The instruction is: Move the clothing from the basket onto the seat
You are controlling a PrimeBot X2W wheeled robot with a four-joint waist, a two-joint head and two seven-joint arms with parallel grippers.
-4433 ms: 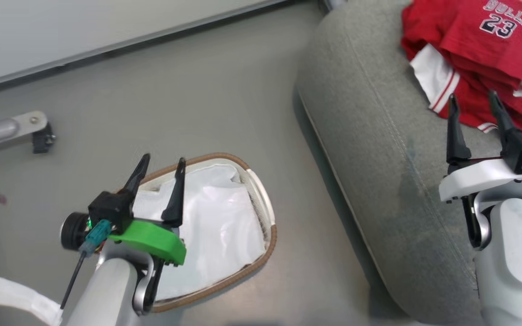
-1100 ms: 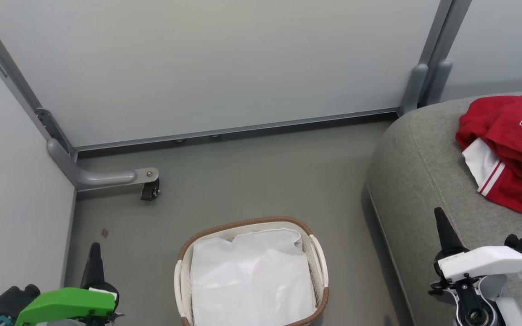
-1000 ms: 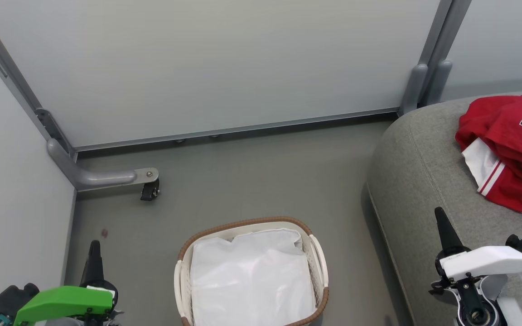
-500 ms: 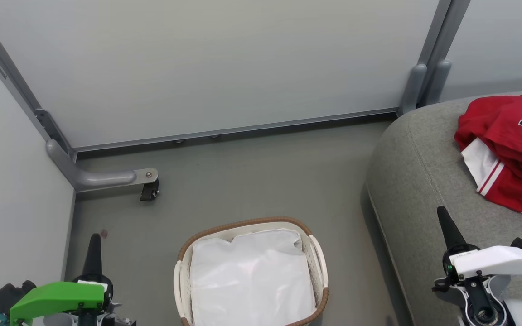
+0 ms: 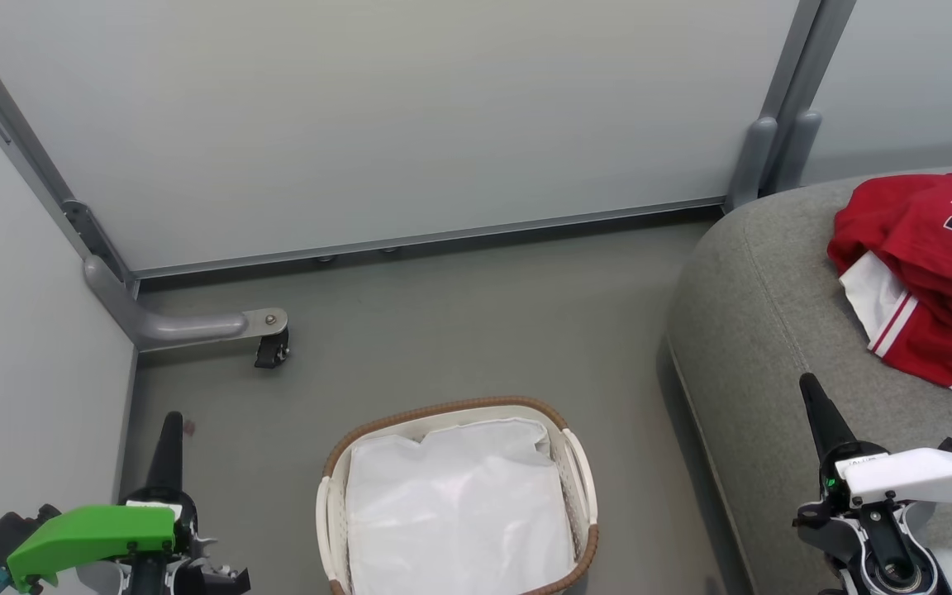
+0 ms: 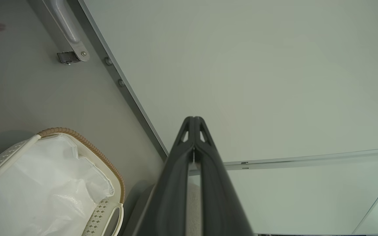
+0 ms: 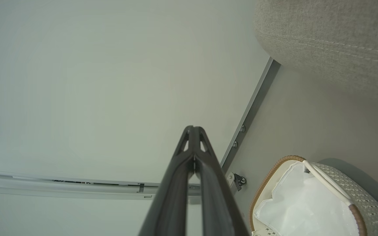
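Green-shelled left gripper [image 5: 170,426] sits low at my left, clenched on nothing; my wrist view shows both fingers [image 6: 176,170] pressed flat together. Wheeled bracket [image 5: 271,351] is ahead of it on the grey floor [image 5: 459,314]. Basket [image 5: 443,407] stands to its right, between the two grippers, with the white liner [image 5: 455,504] inside. Right gripper [image 5: 811,387] is clenched too, empty, and shows against the near edge of the seat [image 5: 757,330]. Clothing [image 5: 930,273] lies heaped on the seat, ahead and right of that gripper, well apart from its fingers: red, "23" print, white panel, striped trim, partly cut by the frame edge.
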